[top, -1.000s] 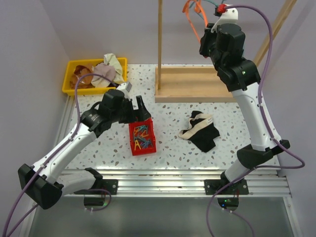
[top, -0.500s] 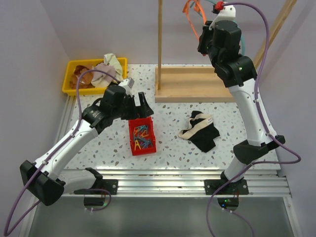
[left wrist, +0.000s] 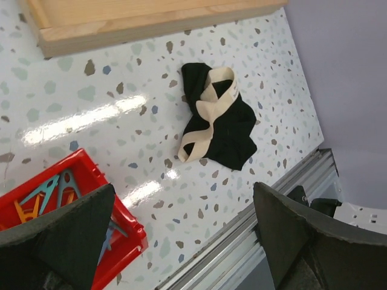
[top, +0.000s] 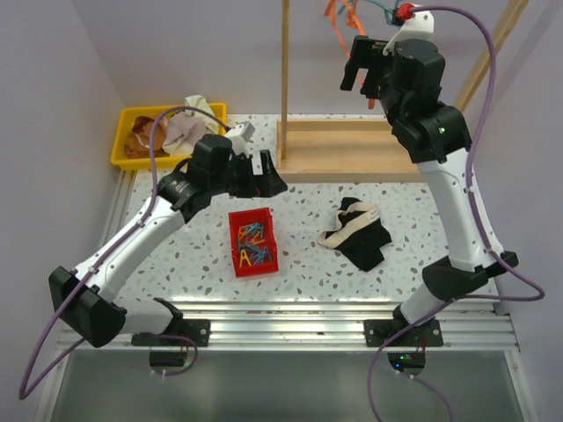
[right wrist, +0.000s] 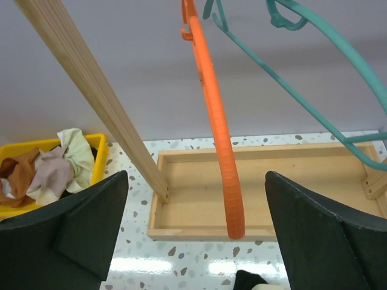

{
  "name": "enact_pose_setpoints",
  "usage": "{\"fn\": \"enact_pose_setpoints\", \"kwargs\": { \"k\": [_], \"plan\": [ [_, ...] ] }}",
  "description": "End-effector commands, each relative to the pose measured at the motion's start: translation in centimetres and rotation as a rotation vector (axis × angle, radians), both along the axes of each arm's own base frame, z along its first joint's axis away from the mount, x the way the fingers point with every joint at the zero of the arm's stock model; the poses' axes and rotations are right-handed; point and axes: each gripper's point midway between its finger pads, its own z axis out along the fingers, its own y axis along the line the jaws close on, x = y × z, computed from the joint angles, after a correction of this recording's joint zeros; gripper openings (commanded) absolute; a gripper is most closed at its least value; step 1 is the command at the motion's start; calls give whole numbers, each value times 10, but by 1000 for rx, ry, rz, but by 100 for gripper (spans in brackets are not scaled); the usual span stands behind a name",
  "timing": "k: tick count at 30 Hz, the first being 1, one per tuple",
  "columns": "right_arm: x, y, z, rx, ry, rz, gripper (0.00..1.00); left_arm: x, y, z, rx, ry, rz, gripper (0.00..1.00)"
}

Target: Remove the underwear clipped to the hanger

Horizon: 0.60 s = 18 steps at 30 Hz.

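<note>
Nearby, the red bin (top: 253,244) of coloured clothespins sits on the speckled table (top: 308,264), probably kept central so either arm can drop pegs into it; just to its right the black underwear (top: 356,233) with its cream waistband lies crumpled, free of any hanger; the left gripper (top: 258,178) hovers past the bin's far edge, fingers spread and holding nothing, its camera looking down on that garment; farther back a rust-brown garment (top: 145,139) rests in the yellow bin (top: 117,145) among pale cloth, seemingly the drop-off place; farthest, the right gripper (top: 361,75) is raised beside the orange hanger (right wrist: 217,139), jaws wide and empty; no clip or cloth shows on it, nor on the teal hanger (right wrist: 314,78) above the wooden rack (top: 343,167).
</note>
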Motion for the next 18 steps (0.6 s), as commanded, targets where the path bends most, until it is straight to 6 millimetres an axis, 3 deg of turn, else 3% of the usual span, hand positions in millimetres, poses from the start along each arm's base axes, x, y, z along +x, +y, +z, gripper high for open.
{"fn": "enact_pose_setpoints", "kwargs": {
  "k": [1, 2, 3, 4, 5, 6, 7, 8, 9, 10, 12, 13, 18],
  "plan": [
    [-58, -31, 27, 69, -60, -14, 98, 19, -38, 39, -72, -161, -167, 100],
    [-93, -47, 41, 103, -105, -11, 98, 16, -52, 36, -63, -163, -214, 100],
    [-104, -52, 33, 107, -92, -11, 98, 16, -63, 31, -37, -177, -256, 100],
    [-109, -55, -4, 72, -2, -20, 98, 15, -89, 21, -13, -172, -312, 100],
    [-139, -74, -3, 86, -18, -47, 98, 12, -101, 12, 15, -166, -347, 100],
    [-148, -79, -20, 80, 22, -57, 98, 17, -117, -16, 78, -142, -386, 100],
    [-158, -88, -62, 23, 129, -85, 98, 15, -137, -13, 111, -180, -394, 100],
    [-180, -99, -69, 30, 130, -91, 98, 14, -145, -26, 148, -168, -410, 100],
    [-192, -107, -80, 42, 152, -113, 98, 17, -158, -56, 203, -146, -437, 100],
    [-203, -114, -107, 14, 230, -131, 98, 16, -170, -59, 230, -165, -437, 100],
    [-230, -126, -114, 67, 229, -149, 98, 18, -183, -94, 295, -151, -461, 100],
    [-241, -131, -129, 60, 276, -164, 98, 19, -189, -103, 324, -164, -454, 100],
    [-281, -146, -156, 122, 324, -187, 98, 30, -199, -156, 466, -185, -437, 100]
  ]
}}
